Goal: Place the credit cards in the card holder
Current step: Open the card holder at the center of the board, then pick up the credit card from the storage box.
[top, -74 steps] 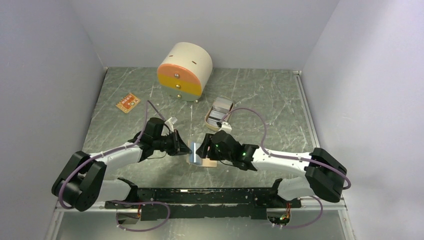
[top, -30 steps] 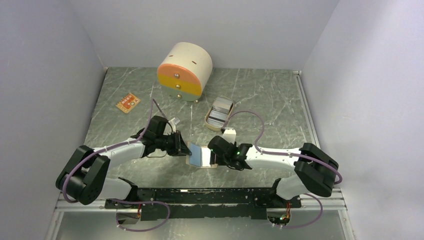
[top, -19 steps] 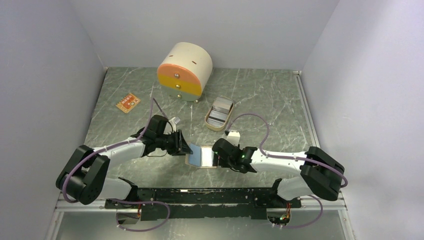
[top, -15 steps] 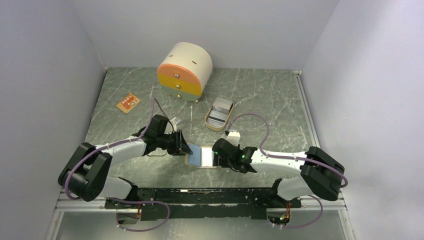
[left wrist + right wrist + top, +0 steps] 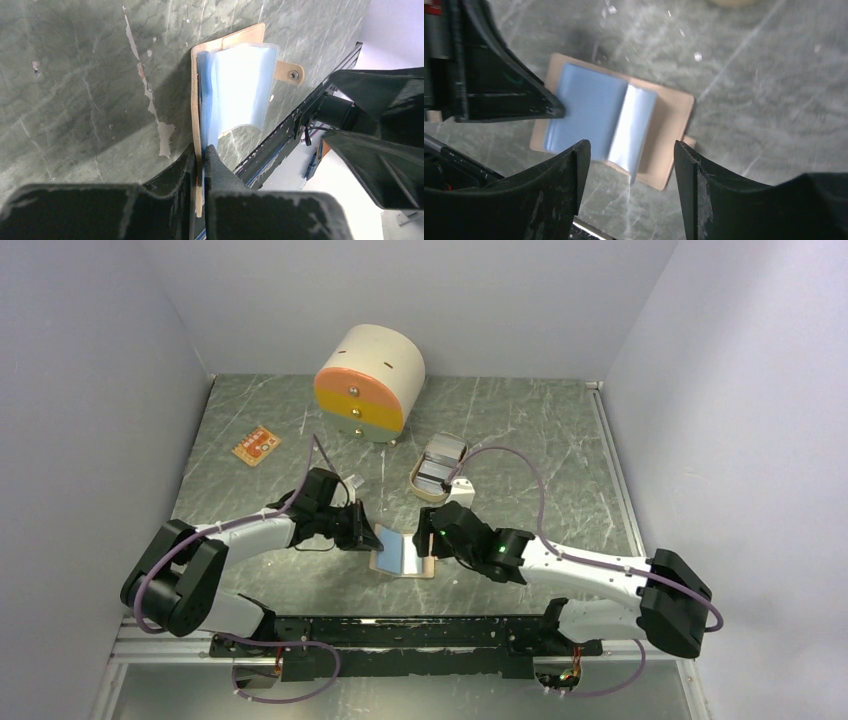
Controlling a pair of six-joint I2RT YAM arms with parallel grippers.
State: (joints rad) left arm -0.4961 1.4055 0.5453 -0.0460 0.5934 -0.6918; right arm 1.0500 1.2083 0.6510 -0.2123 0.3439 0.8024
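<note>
The tan card holder lies open on the table between the arms, with light blue leaves spread across its inside. My left gripper is shut on its left edge; in the left wrist view the fingers pinch the tan cover on the side away from the snap tab. My right gripper hovers open above the holder's right half, with nothing between its fingers. Grey-silver credit cards lie in a beige tray. An orange card lies far left.
The beige oval tray sits just behind the right gripper. A round cream drawer box with an orange-yellow front stands at the back centre. Walls close in on the left, right and back of the marbled table.
The right gripper has risen and drawn back from the holder's right side, staying open. The left gripper loosened briefly and closed again on the holder's left edge.
</note>
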